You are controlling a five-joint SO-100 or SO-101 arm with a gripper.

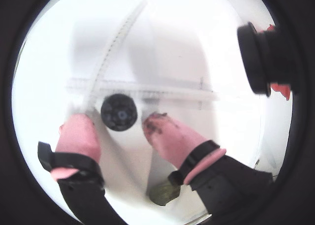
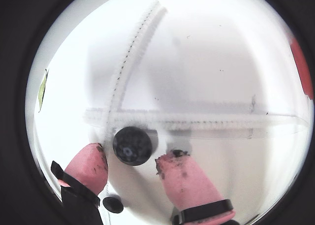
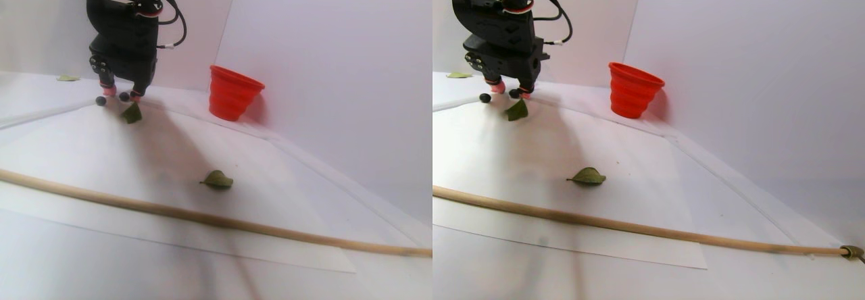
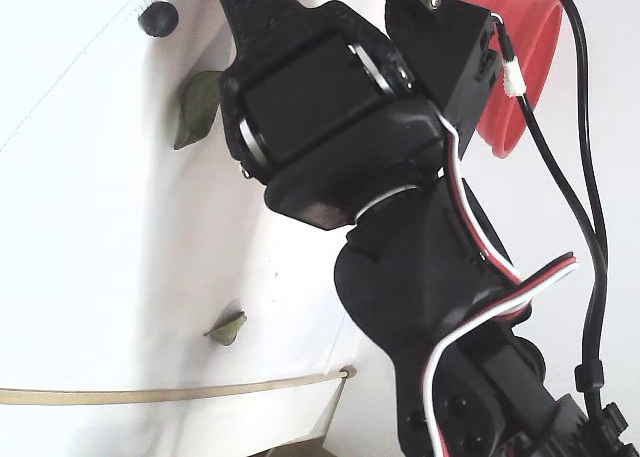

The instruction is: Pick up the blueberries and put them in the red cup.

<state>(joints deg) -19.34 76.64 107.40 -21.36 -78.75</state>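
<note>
One blueberry (image 1: 118,112) (image 2: 132,145) lies on the white sheet between the tips of my pink fingers (image 1: 78,136), with a gap on each side. My gripper (image 1: 116,122) (image 2: 132,157) is open and low over the sheet. A second blueberry (image 2: 112,204) (image 3: 101,101) (image 4: 158,18) sits just outside the left finger. In the stereo pair view the red cup (image 3: 233,94) stands upright to the right of the gripper (image 3: 121,97), near the back wall. It also shows as a red edge (image 2: 301,67) in a wrist view, and partly behind the arm (image 4: 525,67) in the fixed view.
A green leaf (image 1: 165,193) (image 3: 132,114) (image 4: 197,107) lies just in front of the fingers, and another leaf (image 3: 217,179) (image 4: 228,327) lies mid-sheet. A long wooden stick (image 3: 203,217) crosses the front of the sheet. White walls close in behind and to the right.
</note>
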